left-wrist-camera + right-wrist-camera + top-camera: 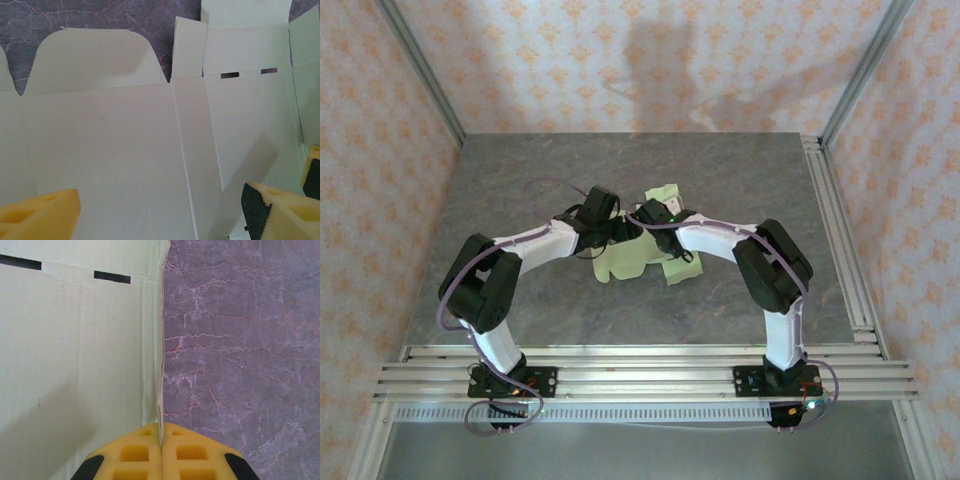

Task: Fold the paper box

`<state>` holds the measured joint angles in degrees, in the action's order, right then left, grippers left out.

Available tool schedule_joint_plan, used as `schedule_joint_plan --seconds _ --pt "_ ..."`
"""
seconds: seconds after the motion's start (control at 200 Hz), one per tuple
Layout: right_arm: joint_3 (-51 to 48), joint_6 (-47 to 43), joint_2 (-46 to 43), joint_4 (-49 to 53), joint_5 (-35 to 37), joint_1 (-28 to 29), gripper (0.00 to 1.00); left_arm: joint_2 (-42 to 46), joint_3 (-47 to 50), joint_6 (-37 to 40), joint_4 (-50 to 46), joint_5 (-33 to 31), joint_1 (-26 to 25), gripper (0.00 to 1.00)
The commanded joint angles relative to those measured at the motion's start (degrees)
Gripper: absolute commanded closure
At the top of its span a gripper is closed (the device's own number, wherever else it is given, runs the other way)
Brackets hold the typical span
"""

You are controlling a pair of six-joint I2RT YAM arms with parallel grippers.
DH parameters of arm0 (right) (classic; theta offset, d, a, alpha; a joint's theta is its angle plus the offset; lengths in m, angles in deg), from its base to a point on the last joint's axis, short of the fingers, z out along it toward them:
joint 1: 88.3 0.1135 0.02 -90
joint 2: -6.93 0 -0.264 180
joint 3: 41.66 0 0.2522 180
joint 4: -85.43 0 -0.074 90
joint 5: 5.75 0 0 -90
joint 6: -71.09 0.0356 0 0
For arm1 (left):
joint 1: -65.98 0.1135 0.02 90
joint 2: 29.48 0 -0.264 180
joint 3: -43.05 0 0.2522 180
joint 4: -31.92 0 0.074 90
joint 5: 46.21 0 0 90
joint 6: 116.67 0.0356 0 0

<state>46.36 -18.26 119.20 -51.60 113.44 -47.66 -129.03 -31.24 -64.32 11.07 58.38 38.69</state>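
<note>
Paper box (638, 258): unfolded sheet on grey desk (240, 365)
Left end effector (160, 210): spread wide above it
Right end effector (161, 440): clamped on 1 raised edge

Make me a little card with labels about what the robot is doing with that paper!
thing: paper box, pale card sheet with flaps and slots, mostly flat
where: on the grey marbled table
left fingers: open, over the sheet, holding nothing
right fingers: shut, pinching the sheet's edge
folding: not finished
</note>
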Motion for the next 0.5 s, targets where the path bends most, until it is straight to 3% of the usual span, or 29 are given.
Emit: schedule_joint_plan --seconds 0.0,0.12,0.24,0.3,0.496 --pt "0.4 0.8 -1.0 1.9 1.6 -0.2 0.99 0.0 0.9 -0.1 -0.5 -0.7 0.0 0.15" --pt "-3.1 1.7 -6.1 -3.9 -9.5 -1.5 0.86 0.0 1.1 -0.1 -0.6 -0.6 0.0 0.15" --pt "-7.0 1.4 -11.3 -9.6 -18.2 -2.5 0.54 -0.4 0.7 -0.1 -0.8 0.0 0.0 0.15" --pt "-9.0 2.1 -13.9 -12.1 -21.4 -3.5 0.43 -0.4 0.5 0.2 -0.9 0.3 0.0 0.15" --pt "-17.2 10.3 -21.7 -22.3 -36.1 -10.8 0.34 -1.0 -1.2 2.2 -2.5 1.1 -0.1 0.14"
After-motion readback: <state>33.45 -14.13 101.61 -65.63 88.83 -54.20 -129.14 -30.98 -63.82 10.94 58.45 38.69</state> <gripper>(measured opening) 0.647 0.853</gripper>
